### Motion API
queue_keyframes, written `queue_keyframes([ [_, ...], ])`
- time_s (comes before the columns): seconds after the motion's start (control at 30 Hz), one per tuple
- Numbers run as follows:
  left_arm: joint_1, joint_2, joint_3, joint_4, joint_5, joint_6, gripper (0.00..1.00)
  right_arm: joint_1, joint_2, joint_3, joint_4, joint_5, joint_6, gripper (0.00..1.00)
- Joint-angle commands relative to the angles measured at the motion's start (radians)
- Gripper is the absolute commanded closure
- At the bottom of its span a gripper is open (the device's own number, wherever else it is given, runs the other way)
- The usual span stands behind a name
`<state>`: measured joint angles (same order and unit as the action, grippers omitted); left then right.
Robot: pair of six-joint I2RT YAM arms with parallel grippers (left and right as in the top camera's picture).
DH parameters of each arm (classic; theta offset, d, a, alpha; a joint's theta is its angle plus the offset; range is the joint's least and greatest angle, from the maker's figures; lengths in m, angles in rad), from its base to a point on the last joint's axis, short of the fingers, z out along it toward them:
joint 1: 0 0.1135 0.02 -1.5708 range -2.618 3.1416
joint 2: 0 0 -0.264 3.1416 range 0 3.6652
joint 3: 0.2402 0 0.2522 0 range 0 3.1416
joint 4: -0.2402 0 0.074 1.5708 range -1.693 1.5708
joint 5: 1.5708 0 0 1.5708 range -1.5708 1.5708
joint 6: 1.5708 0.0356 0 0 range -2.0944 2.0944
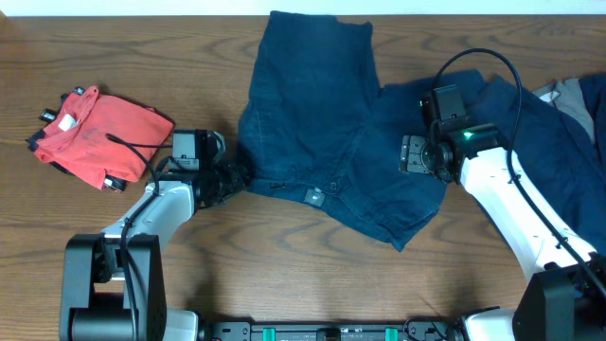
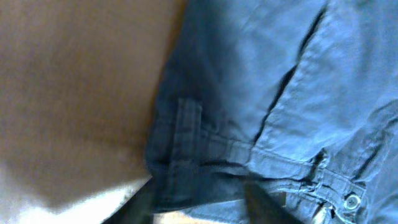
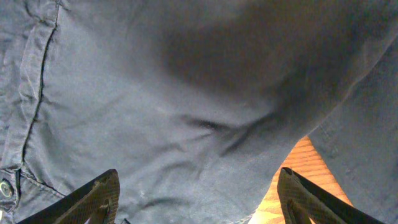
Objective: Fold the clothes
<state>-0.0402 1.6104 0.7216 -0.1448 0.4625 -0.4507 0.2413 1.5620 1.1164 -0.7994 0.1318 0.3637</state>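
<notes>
Navy shorts (image 1: 322, 123) lie spread and wrinkled mid-table (image 1: 189, 57), waistband (image 1: 284, 187) toward the robot; no fold made yet, by my reading; navy heap (image 1: 559, 133) at the right edge and crumpled red garment (image 1: 99, 137) at left are also unfolded (so all 3 pieces remain). Left gripper (image 1: 235, 177) sits at the waistband's left end, cloth between its fingers; whether it clamps, I cannot tell; right gripper (image 1: 414, 153) is spread wide over the shorts' right side, holding nothing.
</notes>
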Motion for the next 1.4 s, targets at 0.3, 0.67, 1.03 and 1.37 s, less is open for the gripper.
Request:
queue_keyframes([
  [0.3,0.027,-0.008,0.093,0.096,-0.058,0.038,0.94,-0.015,-0.016,0.001,-0.006,0.014,0.017,0.21],
  [0.67,0.234,-0.008,0.548,0.022,-0.080,0.037,0.45,-0.022,-0.016,0.001,-0.001,0.014,0.018,0.20],
  [1.03,0.224,-0.005,0.535,-0.763,-0.006,0.073,0.02,-0.022,-0.015,0.001,-0.026,-0.124,0.017,0.09],
  [1.37,0.224,-0.006,0.339,-0.926,-0.112,0.027,0.02,-0.022,-0.015,0.001,-0.043,-0.227,0.060,0.04],
])
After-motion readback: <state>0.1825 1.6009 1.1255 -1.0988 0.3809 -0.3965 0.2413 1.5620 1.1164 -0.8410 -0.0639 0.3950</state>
